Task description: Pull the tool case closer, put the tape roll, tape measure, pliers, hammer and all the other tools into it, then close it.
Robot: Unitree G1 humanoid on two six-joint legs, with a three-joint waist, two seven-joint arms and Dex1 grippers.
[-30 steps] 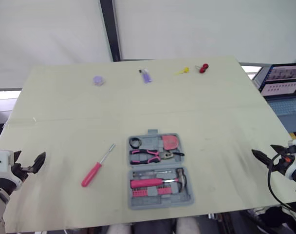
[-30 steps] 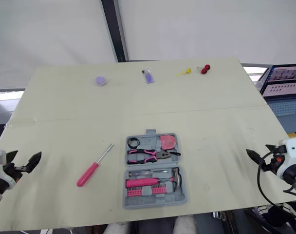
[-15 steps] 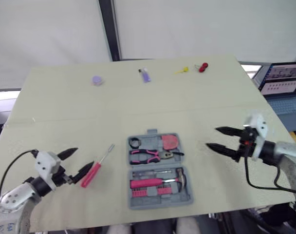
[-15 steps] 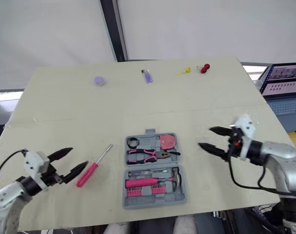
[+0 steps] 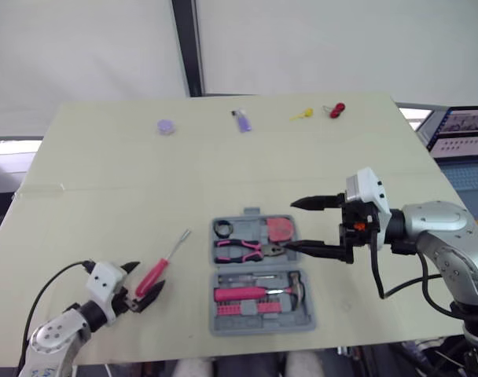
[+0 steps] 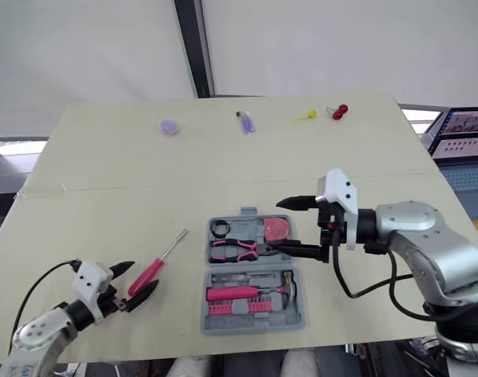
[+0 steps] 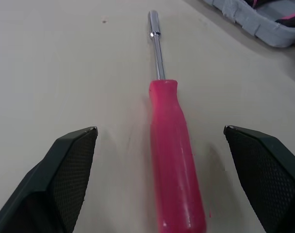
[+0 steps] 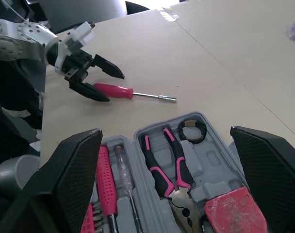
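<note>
**Left gripper** [image 5: 145, 283]: lower left of frame, low over the table [image 5: 105, 181]. Fingers spread apart, one on each side of the screwdriver's handle; the left wrist view shows a gap on both sides, nothing gripped.

**Screwdriver** [image 5: 152, 275]: pink handle, bare steel shaft angled up and right toward the case. Lies flat on the table, outside the case.

**Purple disc** [image 5: 166, 126]: upper left, near the far edge.

**Tool case** [image 5: 259, 322]: grey, lying open, lower centre of frame.
- Upper half: black tape roll [image 5: 222, 228] at left, pink-handled pliers [image 5: 240, 250] below it, pink tape measure [image 5: 279, 229] at right.
- Lower half: clear-handled driver [image 5: 237, 295], hammer [image 5: 290, 287] with its head at the right end.

**Small purple item** [image 5: 241, 120], **yellow item** [image 5: 302, 115], **red item** [image 5: 337, 108]: top centre to upper right, along the far edge.

**Right gripper** [image 5: 290, 227]: right of centre. Fingers wide apart, empty, tips over the right side of the case's upper half.

**Laptop** [image 5: 465, 133]: right edge, screen lit.
</note>
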